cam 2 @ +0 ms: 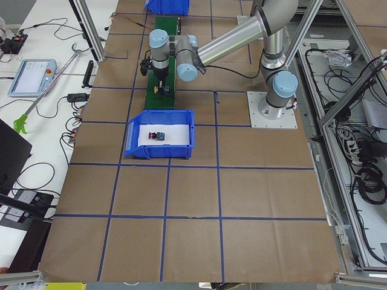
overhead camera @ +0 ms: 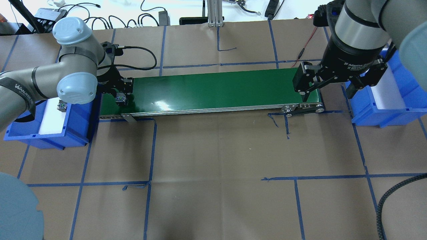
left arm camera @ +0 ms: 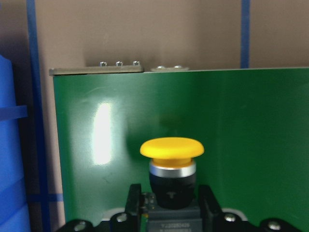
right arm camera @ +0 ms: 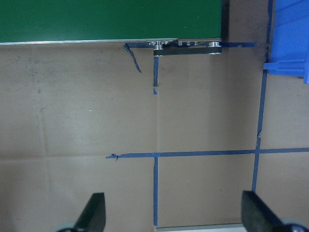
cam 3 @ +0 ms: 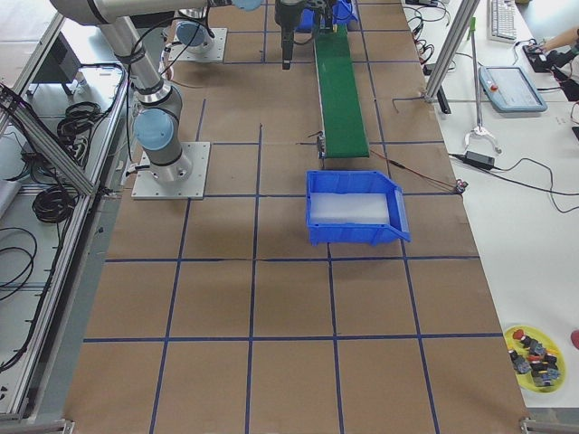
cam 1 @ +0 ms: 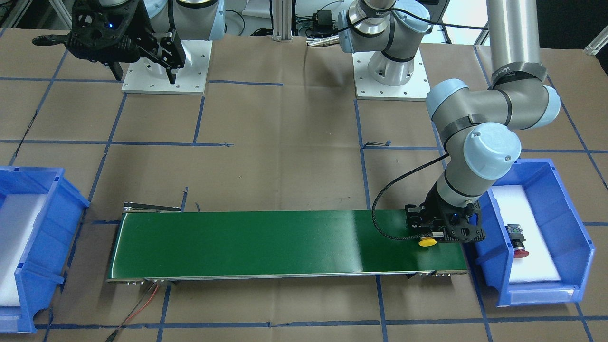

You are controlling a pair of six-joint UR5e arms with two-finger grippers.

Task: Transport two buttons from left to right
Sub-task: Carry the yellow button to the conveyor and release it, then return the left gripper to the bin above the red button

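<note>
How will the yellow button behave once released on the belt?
Probably stiff: the yellow push-button shows a hard cap and metal collar. Its round cap overhangs the body, so it may rock or tip on the conveyor belt.

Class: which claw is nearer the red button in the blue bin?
Left. The left claw grips the yellow button at the belt end, beside the bin holding the red button. The right claw hangs open toward the table's opposite end.

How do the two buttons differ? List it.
The yellow button is over the green conveyor belt; the red button lies in the blue bin. The left gripper holds the yellow button; the red button lies free. The yellow button's cap is yellow, the red button's red. Both have dark bodies.
</note>
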